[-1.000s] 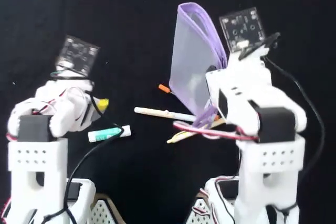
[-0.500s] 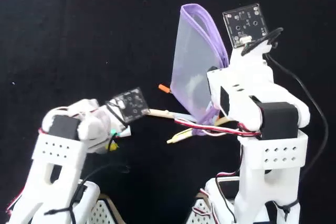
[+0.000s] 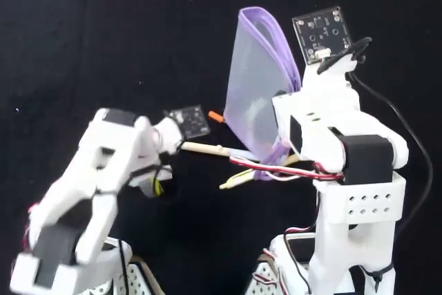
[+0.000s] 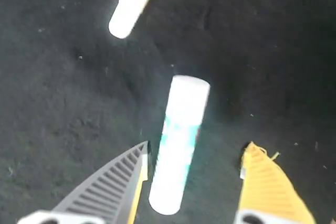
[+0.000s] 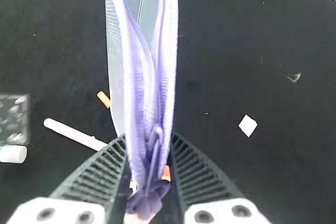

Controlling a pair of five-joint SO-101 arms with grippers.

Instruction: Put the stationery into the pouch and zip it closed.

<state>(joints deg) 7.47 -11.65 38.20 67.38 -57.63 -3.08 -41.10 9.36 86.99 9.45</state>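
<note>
High view: pouch [image 3: 255, 81] held upright above table [image 3: 103, 46], pen [image 3: 204, 148] at its base.
L wrist: left hand [image 4: 198, 148] wide open, empty, straddling glue stick [image 4: 178, 140], prob. lined up to grab.
R wrist: right hand [image 5: 149, 139] pinches pouch's zip end, propping it for loading.

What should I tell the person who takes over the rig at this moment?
Left gripper: open, one finger on each side of the glue stick, which lies on the table.
Right gripper: shut on the pouch, holding it upright.
White pen, yellow pen and an orange piece lie on the table by the pouch.
Done: pouch held up.
Left: put all the stationery in, then zip the pouch.
</note>
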